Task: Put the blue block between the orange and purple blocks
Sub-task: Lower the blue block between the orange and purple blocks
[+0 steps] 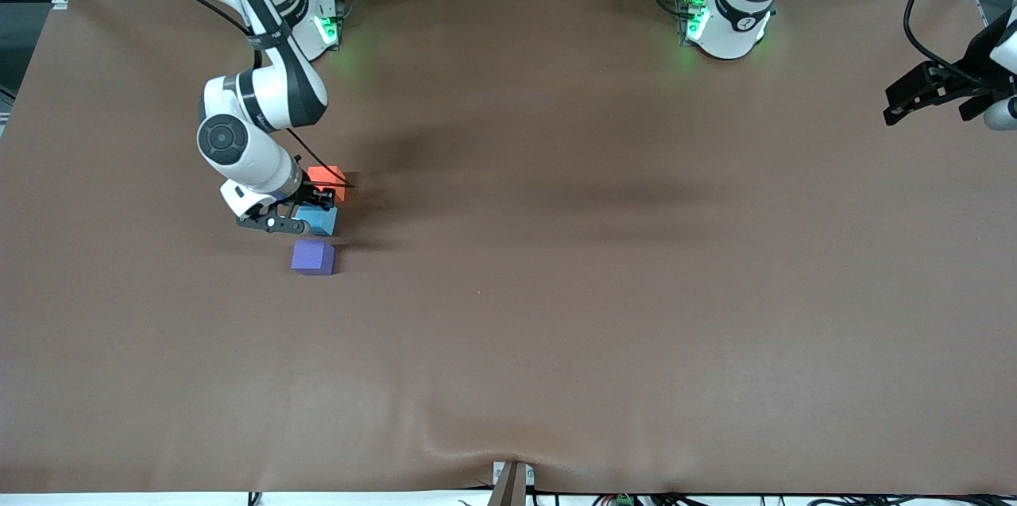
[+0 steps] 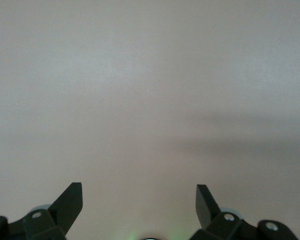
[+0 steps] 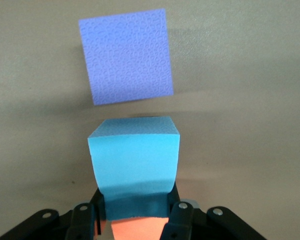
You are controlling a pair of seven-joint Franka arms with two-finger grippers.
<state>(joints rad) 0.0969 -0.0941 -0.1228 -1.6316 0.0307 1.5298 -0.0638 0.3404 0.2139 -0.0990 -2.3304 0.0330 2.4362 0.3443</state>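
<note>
Three cubes are on or above the brown table (image 1: 556,315), one of each colour, all toward the right arm's end. The orange block (image 1: 327,178) lies farthest from the front camera, the purple block (image 1: 312,257) nearest to it, and the blue block (image 1: 320,219) is between the two, in a rough line with them. In the right wrist view the blue block (image 3: 134,162) stands apart from the purple block (image 3: 126,56), with a strip of bare table between them, while the orange block (image 3: 138,230) shows only as a sliver just beside the blue one, at the gripper.

The right gripper (image 1: 300,214) is raised above the table, its two fingers closed narrowly on the sides of the blue block; in its own wrist view the right gripper (image 3: 135,212) pinches the cube's lower part between the pads.

The left arm waits at its end of the table, the left gripper (image 1: 922,97) held over bare table. Its wrist view shows the two fingertips (image 2: 70,202) spread wide with nothing between them
</note>
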